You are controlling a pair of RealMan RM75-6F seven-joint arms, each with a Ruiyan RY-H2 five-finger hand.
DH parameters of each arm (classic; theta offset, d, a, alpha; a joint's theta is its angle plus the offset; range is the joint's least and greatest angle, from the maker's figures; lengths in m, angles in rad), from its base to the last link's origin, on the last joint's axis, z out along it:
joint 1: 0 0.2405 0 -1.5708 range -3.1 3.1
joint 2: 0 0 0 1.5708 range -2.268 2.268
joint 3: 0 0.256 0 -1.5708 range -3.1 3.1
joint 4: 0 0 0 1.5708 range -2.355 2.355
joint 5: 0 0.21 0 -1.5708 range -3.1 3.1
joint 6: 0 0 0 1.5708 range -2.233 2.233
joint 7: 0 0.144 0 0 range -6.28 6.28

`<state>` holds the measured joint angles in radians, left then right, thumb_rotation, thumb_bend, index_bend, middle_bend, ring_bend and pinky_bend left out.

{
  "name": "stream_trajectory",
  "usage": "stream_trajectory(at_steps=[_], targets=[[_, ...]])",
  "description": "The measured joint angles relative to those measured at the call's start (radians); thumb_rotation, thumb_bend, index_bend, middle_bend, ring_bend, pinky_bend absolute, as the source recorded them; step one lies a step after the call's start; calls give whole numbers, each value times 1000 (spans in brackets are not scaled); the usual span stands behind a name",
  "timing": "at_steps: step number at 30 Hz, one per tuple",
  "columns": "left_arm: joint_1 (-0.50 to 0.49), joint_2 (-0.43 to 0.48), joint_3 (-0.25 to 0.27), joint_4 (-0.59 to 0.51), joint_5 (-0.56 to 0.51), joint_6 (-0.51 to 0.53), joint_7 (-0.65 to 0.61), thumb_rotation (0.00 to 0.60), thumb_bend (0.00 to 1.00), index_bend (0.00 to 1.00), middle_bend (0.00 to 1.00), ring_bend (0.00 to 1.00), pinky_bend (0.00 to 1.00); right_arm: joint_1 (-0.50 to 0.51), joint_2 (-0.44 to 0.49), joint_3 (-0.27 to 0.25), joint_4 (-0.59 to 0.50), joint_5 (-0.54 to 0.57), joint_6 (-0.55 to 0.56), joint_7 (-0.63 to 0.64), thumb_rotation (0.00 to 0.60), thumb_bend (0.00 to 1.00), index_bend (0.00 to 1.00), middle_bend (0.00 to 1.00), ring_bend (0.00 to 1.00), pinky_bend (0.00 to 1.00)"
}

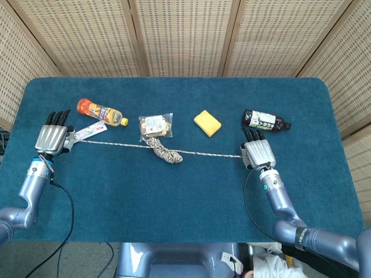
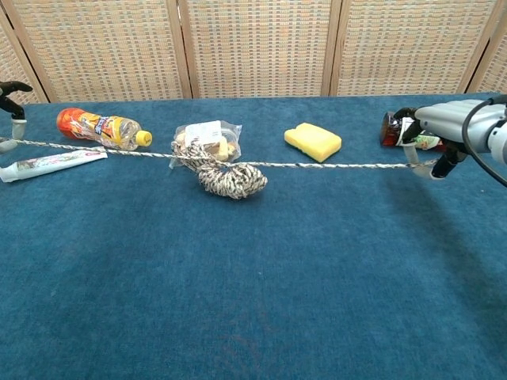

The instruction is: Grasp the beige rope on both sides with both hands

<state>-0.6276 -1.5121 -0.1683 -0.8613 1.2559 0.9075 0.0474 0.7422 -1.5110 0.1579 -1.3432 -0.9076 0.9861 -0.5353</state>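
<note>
The beige rope (image 1: 165,152) (image 2: 230,179) is stretched taut across the table, lifted off the cloth, with a knotted bundle hanging near its middle. My left hand (image 1: 53,136) (image 2: 9,111) grips the rope's left end beside the toothpaste tube; only the edge of this hand shows in the chest view. At the other end my right hand (image 1: 258,152) (image 2: 445,131) holds the rope, just in front of the dark bottle (image 1: 265,121) (image 2: 413,131).
On the blue table (image 1: 185,197) lie an orange bottle (image 1: 101,112) (image 2: 101,127), a toothpaste tube (image 1: 90,131) (image 2: 49,165), a snack bag (image 1: 155,125) (image 2: 203,141) and a yellow sponge (image 1: 207,123) (image 2: 313,141). Wicker screens (image 1: 185,35) stand behind.
</note>
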Motion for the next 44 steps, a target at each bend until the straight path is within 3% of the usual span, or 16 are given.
stream_trajectory(at_steps=[11, 12, 13, 14, 15, 16, 17, 18, 25, 32, 38, 44], targets=[[9, -5, 6, 39, -10, -14, -6, 600, 461, 819, 0, 0, 0, -23, 18, -6, 35, -20, -6, 36, 600, 566, 712, 0, 0, 0], [10, -6, 6, 41, -10, -15, -9, 600, 461, 809, 0, 0, 0, -25, 18, -6, 38, -21, -6, 37, 600, 521, 668, 0, 0, 0], [10, -7, 6, 42, -10, -16, -14, 600, 427, 732, 0, 0, 0, -26, 17, -6, 39, -22, -5, 37, 600, 394, 548, 0, 0, 0], [11, -8, 7, 43, -10, -16, -17, 600, 330, 551, 0, 0, 0, -27, 15, -7, 39, -23, -3, 36, 600, 283, 435, 0, 0, 0], [11, -9, 7, 43, -9, -17, -20, 600, 197, 308, 0, 0, 0, -28, 13, -7, 40, -24, -1, 34, 600, 120, 239, 0, 0, 0], [12, -8, 8, 43, -8, -17, -23, 600, 107, 167, 0, 0, 0, -29, 13, -8, 39, -25, -1, 34, 600, 23, 94, 0, 0, 0], [12, -8, 8, 42, -7, -17, -26, 600, 28, 31, 0, 0, 0, -30, 12, -8, 37, -27, -1, 35, 600, 2, 39, 0, 0, 0], [13, -7, 8, 39, -7, -16, -30, 600, 1, 0, 0, 0, 0, -31, 13, -7, 34, -24, -2, 35, 600, 0, 3, 0, 0, 0], [32, 31, 1, -23, 5, 24, -96, 600, 0, 0, 0, 0, 0, -42, 42, 9, -31, -21, 18, 47, 600, 0, 0, 0, 0, 0], [101, 126, -9, -176, 28, 163, -171, 600, 0, 0, 0, 0, 0, -98, 122, 3, -129, -125, 105, 125, 600, 0, 0, 0, 0, 0], [229, 224, 5, -367, 51, 340, -215, 600, 0, 0, 0, 0, 0, -199, 207, -51, -185, -300, 238, 251, 600, 0, 0, 0, 0, 0], [405, 303, 77, -506, 93, 520, -250, 600, 0, 0, 0, 0, 0, -334, 249, -138, -144, -517, 473, 328, 600, 0, 0, 0, 0, 0]])
